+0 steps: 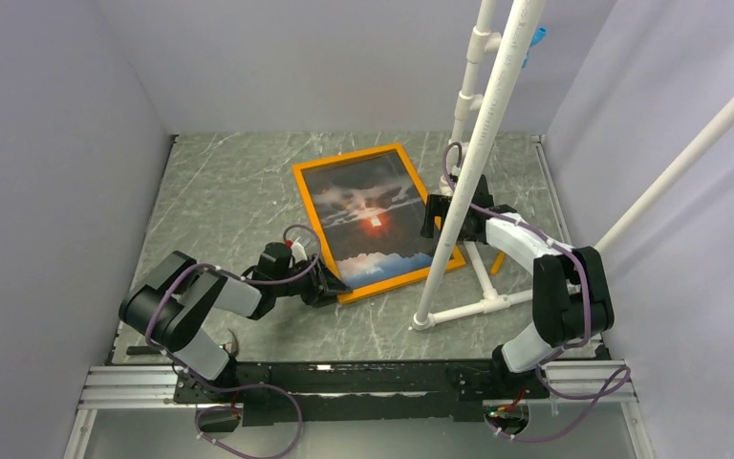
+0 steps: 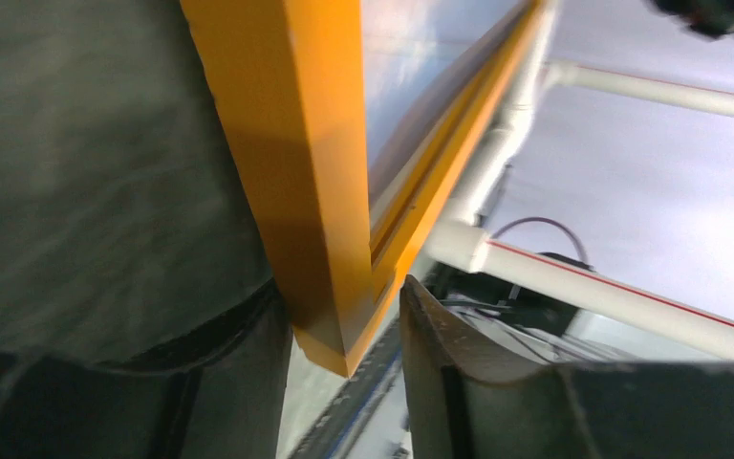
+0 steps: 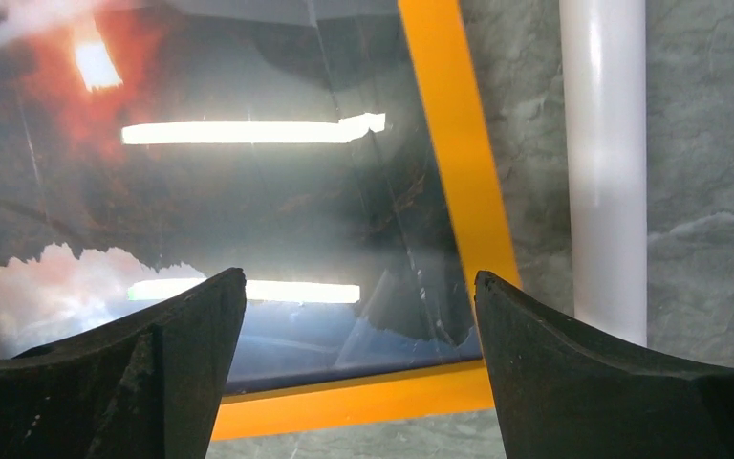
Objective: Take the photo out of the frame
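Observation:
The orange frame (image 1: 347,156) lies on the grey marbled table with the photo (image 1: 373,215) inside it, a dark landscape with a red-orange sun. My left gripper (image 1: 333,285) is at the frame's near left corner. In the left wrist view that corner (image 2: 296,143) sits between the fingers, with a small gap on the right side, so the gripper (image 2: 344,283) is open around it. My right gripper (image 1: 432,218) hovers over the frame's right side. It stands wide open (image 3: 360,277), with the photo (image 3: 201,172) and the frame's corner (image 3: 449,124) below.
A white pipe stand (image 1: 468,182) rises just right of the frame, and its base tubes (image 1: 459,311) lie on the table near the right arm. One pipe (image 3: 602,163) runs close beside the frame's edge. Grey walls enclose the table on three sides.

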`<state>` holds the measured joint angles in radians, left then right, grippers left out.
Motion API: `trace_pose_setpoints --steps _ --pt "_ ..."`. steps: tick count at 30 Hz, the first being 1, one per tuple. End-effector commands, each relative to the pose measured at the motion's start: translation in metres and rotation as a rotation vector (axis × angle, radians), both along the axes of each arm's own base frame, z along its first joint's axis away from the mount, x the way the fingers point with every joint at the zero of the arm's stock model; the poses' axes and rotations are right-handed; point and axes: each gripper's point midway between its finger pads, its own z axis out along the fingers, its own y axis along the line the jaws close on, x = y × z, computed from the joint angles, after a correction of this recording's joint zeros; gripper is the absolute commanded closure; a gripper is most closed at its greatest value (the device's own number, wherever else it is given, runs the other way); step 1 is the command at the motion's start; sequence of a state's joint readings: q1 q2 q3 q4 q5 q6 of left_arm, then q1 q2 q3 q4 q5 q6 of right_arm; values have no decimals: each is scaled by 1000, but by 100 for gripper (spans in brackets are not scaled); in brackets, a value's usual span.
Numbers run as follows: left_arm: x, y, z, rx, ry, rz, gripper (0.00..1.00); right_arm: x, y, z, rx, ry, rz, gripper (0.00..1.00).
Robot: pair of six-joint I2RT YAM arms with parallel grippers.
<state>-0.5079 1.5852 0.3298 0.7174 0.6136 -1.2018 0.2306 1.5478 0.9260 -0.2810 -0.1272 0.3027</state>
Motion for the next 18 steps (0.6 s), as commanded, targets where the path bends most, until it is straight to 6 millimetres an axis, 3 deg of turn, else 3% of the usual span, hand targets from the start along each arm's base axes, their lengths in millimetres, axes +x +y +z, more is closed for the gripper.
trace_pose_setpoints --steps 1,7,13,18 --pt "-13 16 -21 147 -30 -38 50 35 -1 21 -31 -106 10 14" --pt "-12 42 -21 338 -27 -23 35 52 4 19 -38 -101 43 22" --pt "6 56 -3 470 -53 3 36 63 -2 4 -90 -68 42 33" --pt "26 54 1 515 -48 30 37 64 -3 -7 -101 -43 41 38"
